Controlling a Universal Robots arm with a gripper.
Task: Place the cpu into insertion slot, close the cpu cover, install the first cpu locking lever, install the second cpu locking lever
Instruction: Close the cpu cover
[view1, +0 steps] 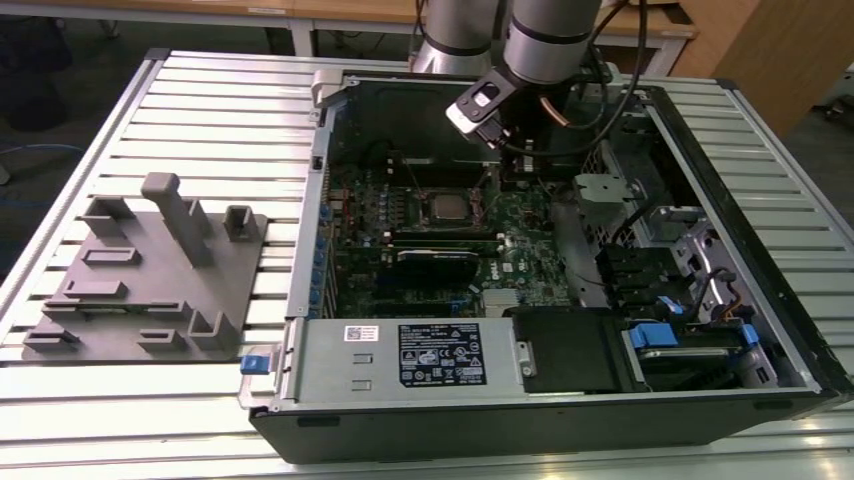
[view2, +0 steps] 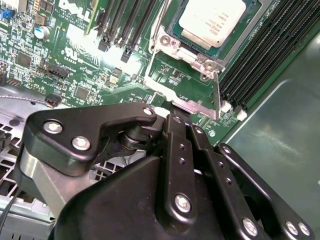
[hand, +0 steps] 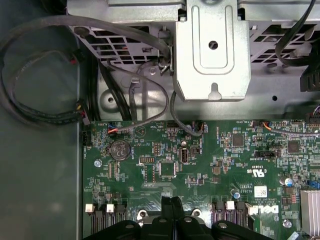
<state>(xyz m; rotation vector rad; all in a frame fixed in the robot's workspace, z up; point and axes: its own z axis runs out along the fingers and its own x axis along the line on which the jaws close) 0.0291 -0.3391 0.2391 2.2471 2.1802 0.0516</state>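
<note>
Second wrist view shows the square silver-topped cpu (view2: 212, 22) seated under the silver metal frame cover (view2: 167, 44), so the black gripper (view2: 172, 116), fingers clenched together, should probably press the thin wire locking lever (view2: 218, 92) down steadily.

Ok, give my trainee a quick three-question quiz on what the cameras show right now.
1. True or false: the cpu already sits on the board.
2. The tool is nearest to: A) the blue tabs, B) the lever by the cpu, C) the power supply.
3. In the exterior view, which side of the case is the grey fixture on?
Key: 1 true; 2 B; 3 the exterior view's left.
</note>
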